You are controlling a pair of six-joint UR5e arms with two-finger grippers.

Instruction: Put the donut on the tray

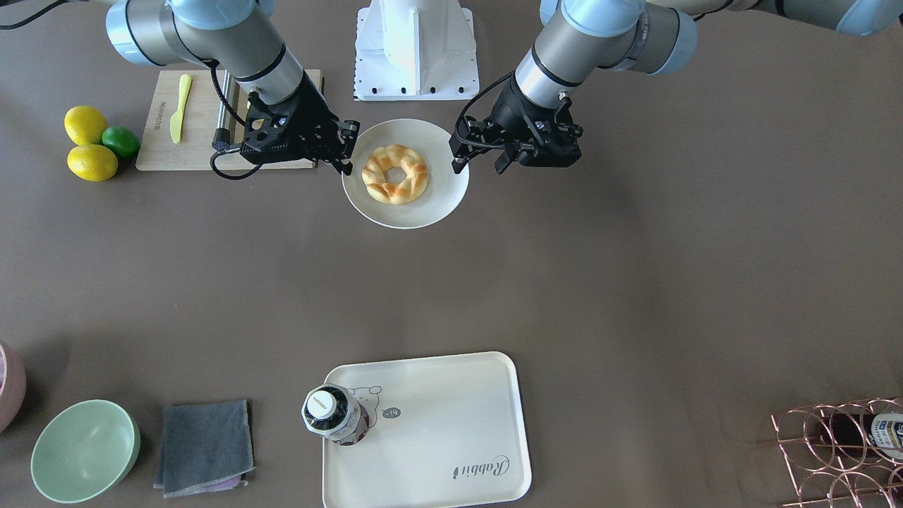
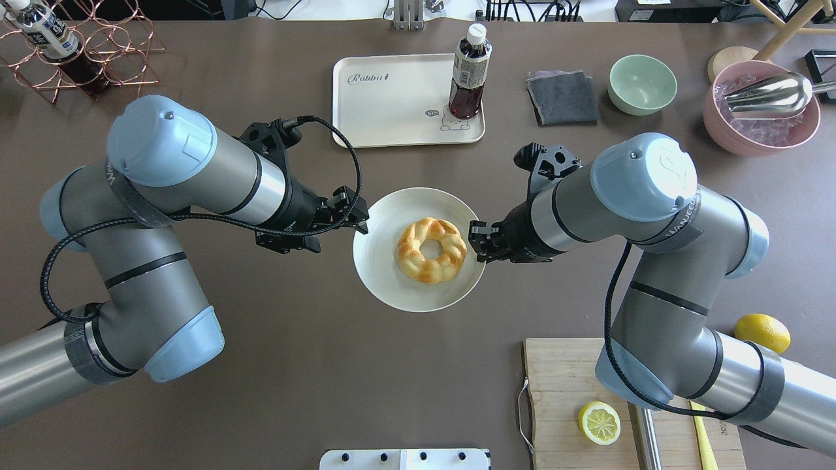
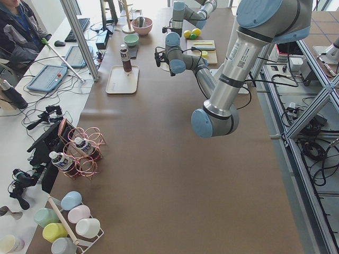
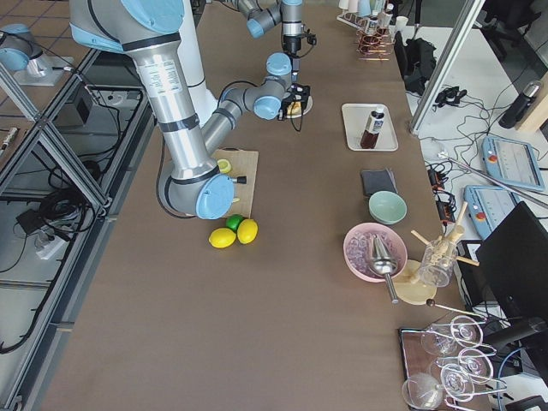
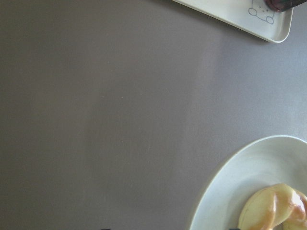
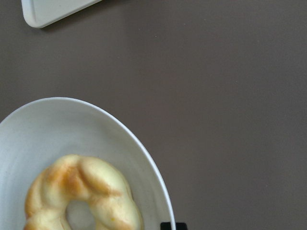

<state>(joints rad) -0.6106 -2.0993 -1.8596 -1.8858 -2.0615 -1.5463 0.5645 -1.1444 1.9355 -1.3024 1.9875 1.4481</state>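
- The donut [image 2: 408,248] lies flat on a round white plate [image 2: 379,281] at the middle of the brown worktop [image 2: 261,365], a little toward the plate's right side in the overhead view.
- The tray [image 2: 392,104] sits well apart from the plate, farther from the robot, with its "Rabbit" script toward the robot's left.
- A dark bottle [image 2: 465,85] with a white cap stands upright on the tray's right end, over the small cartoon print. The rest of the tray is bare.
- The left gripper [image 2: 359,212] is at the plate's left edge, pointing toward the donut. Its jaws are apart with the plate's rim between them.
- The right gripper [image 2: 475,243] is at the plate's opposite edge, just beside the donut. Its jaws are nearly shut, most likely on the plate's rim.
- I cannot tell whether the left gripper touches the plate's rim.
- The left wrist view shows the plate's rim and a slice of the donut at bottom right, and a corner of the tray at top right.
- The right wrist view shows the donut on the plate at bottom left and a tray corner at top left.
- To the tray's right lie a folded grey cloth [image 2: 563,98] and a pale green bowl [image 2: 643,83].
- A wooden cutting board [image 2: 562,391] near the robot's right side carries a lemon half [image 2: 599,422]. A whole lemon [image 2: 762,331] lies just beyond the board.
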